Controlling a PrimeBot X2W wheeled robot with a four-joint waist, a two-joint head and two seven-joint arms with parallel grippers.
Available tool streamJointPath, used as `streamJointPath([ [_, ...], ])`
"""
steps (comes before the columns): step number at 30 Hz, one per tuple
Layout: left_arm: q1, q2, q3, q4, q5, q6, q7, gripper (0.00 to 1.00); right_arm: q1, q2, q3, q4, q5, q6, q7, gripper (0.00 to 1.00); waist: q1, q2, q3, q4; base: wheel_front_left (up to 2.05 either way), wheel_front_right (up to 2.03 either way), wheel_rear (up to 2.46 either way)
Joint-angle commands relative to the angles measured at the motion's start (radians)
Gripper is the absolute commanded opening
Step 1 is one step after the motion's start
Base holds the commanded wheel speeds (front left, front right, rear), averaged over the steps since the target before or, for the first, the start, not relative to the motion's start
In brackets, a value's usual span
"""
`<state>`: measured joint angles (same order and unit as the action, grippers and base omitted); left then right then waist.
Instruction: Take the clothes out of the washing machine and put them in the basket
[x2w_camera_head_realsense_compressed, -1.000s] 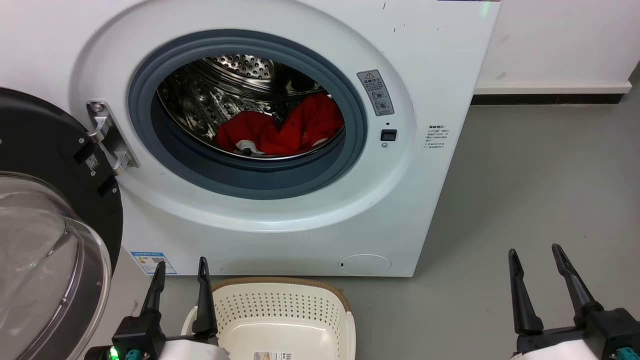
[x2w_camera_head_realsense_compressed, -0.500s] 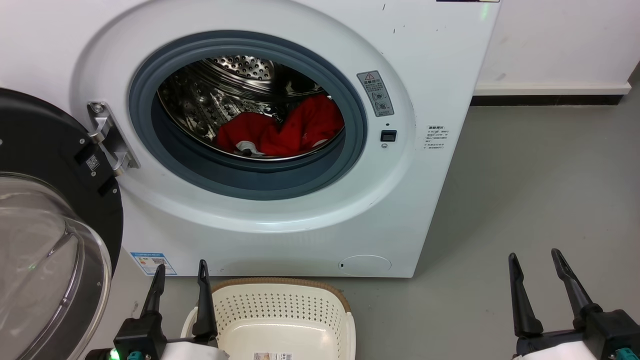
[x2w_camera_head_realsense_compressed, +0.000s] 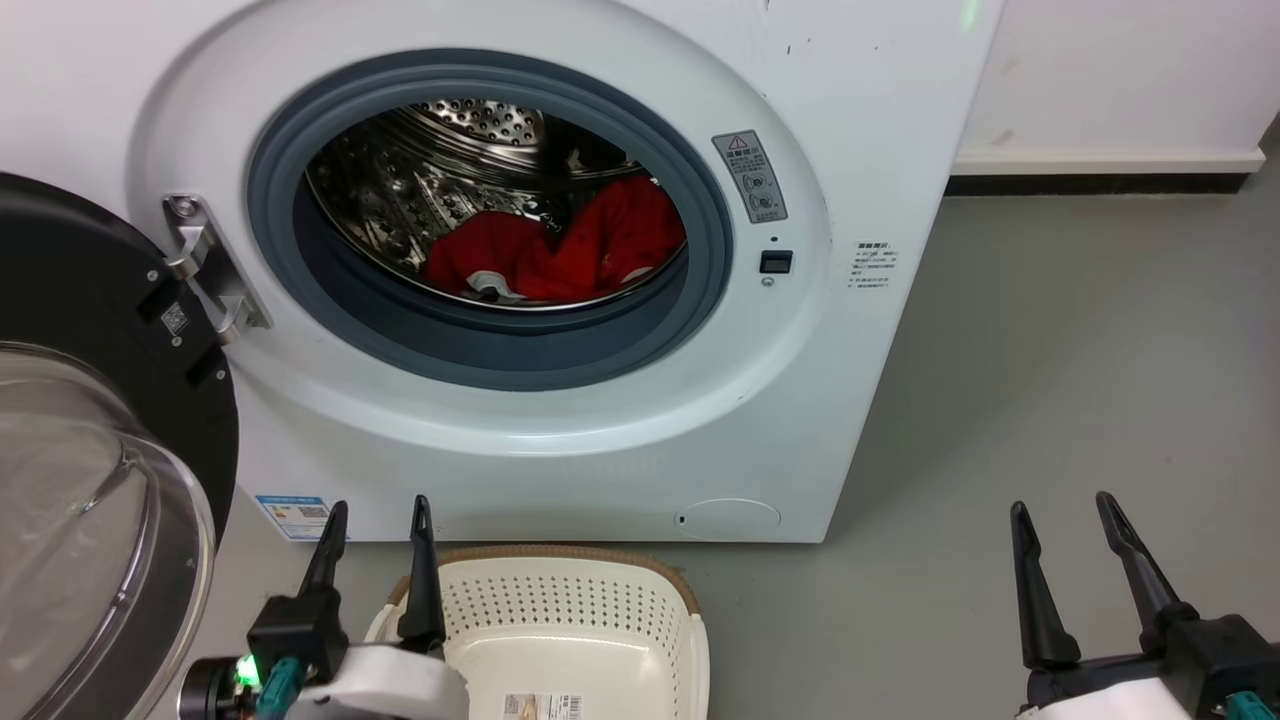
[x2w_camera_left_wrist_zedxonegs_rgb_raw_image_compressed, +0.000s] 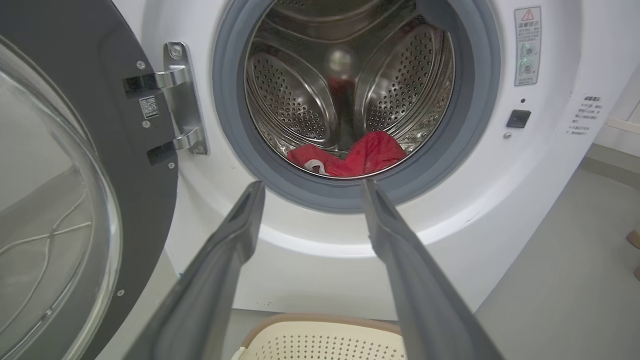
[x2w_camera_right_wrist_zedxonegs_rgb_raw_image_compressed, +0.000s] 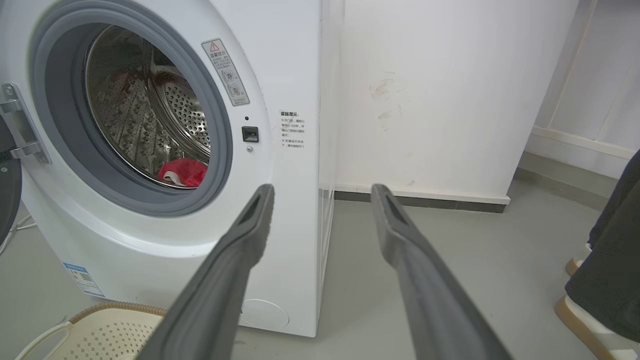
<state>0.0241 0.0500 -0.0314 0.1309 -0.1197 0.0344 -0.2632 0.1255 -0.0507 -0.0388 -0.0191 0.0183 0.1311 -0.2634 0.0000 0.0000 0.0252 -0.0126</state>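
Observation:
The white washing machine (x2w_camera_head_realsense_compressed: 620, 430) stands with its door swung open to the left. Red clothes (x2w_camera_head_realsense_compressed: 560, 255) lie heaped at the bottom of the steel drum, a bit of white trim showing; they also show in the left wrist view (x2w_camera_left_wrist_zedxonegs_rgb_raw_image_compressed: 350, 157) and the right wrist view (x2w_camera_right_wrist_zedxonegs_rgb_raw_image_compressed: 182, 172). The cream basket (x2w_camera_head_realsense_compressed: 570, 610) sits on the floor right in front of the machine, with a label lying inside. My left gripper (x2w_camera_head_realsense_compressed: 378, 515) is open over the basket's left rim, low in front of the machine (x2w_camera_left_wrist_zedxonegs_rgb_raw_image_compressed: 310, 240). My right gripper (x2w_camera_head_realsense_compressed: 1060, 505) hangs open over bare floor to the right.
The open glass porthole door (x2w_camera_head_realsense_compressed: 90, 470) juts out at the left, close beside my left arm. Grey floor (x2w_camera_head_realsense_compressed: 1050, 350) stretches to the machine's right up to a white wall with a dark skirting. A person's dark trouser leg and shoe (x2w_camera_right_wrist_zedxonegs_rgb_raw_image_compressed: 607, 280) stand at the far right.
My left gripper has shifted slightly right, towards the machine. The head camera has tipped a little, so the whole picture shifted. The right gripper has barely moved.

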Motion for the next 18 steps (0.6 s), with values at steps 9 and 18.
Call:
streamJointPath([
  [9, -0.280, 0.029, 0.029, 0.238, 0.036, -0.056, -0.003, 1.00, -0.060, 0.001, 0.020, -0.019, -0.010, -0.001, -0.002, 1.00, 0.0000, 0.0000, 0.097, -0.052, 0.00, 0.00, 0.00],
  [18, -0.642, 0.125, 0.044, 0.505, 0.053, -0.088, -0.002, 1.00, -0.162, 0.001, 0.022, -0.043, 0.012, -0.001, -0.002, 1.00, 0.0000, 0.0000, 0.273, -0.124, 0.00, 0.00, 0.00],
])
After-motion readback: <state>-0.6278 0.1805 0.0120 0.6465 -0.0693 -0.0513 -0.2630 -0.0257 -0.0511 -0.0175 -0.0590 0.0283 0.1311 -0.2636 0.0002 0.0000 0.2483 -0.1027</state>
